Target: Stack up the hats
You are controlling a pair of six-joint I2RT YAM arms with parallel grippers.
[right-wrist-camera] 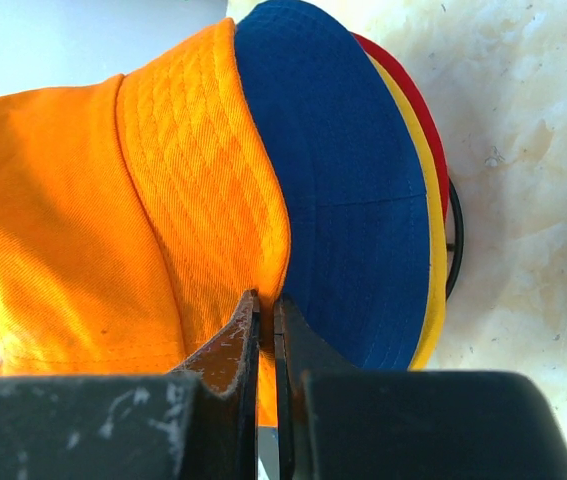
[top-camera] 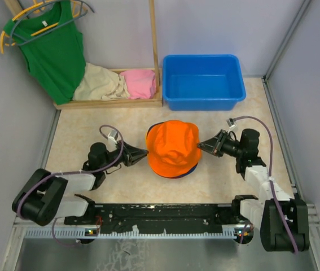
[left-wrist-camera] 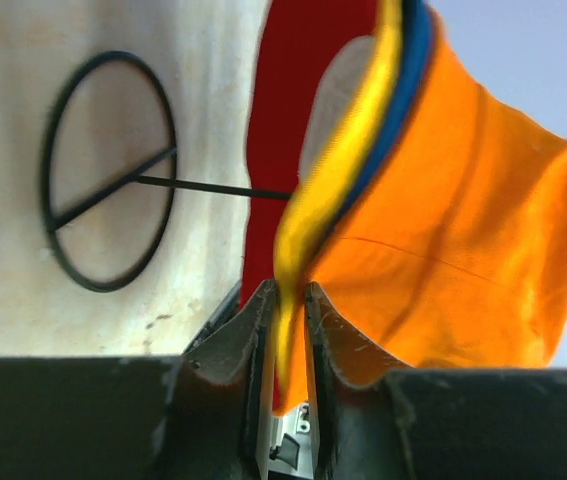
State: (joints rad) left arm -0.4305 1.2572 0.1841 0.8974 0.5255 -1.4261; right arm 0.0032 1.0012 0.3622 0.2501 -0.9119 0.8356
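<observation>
The hats lie in one pile at the table's middle, the bright orange hat [top-camera: 172, 147] on top and a navy blue brim [top-camera: 187, 170] showing beneath it. In the left wrist view the red hat [left-wrist-camera: 293, 120], yellow-orange brim [left-wrist-camera: 338, 180], navy blue brim [left-wrist-camera: 408, 80] and bright orange hat [left-wrist-camera: 463, 230] are layered. My left gripper [top-camera: 144, 153] [left-wrist-camera: 285, 300] is shut on the yellow-orange brim at the pile's left edge. My right gripper [top-camera: 200, 145] [right-wrist-camera: 266, 305] is shut on the bright orange hat's brim [right-wrist-camera: 203, 170], beside the navy blue [right-wrist-camera: 353, 200], yellow-orange [right-wrist-camera: 428, 260] and red [right-wrist-camera: 431, 140] brims.
A blue bin [top-camera: 203, 81] stands at the back. A wooden rack [top-camera: 109, 101] at back left holds beige and pink folded clothes [top-camera: 120, 83], with a green tank top [top-camera: 55, 53] on a hanger. A black wire ring [left-wrist-camera: 108, 170] lies on the table under the pile.
</observation>
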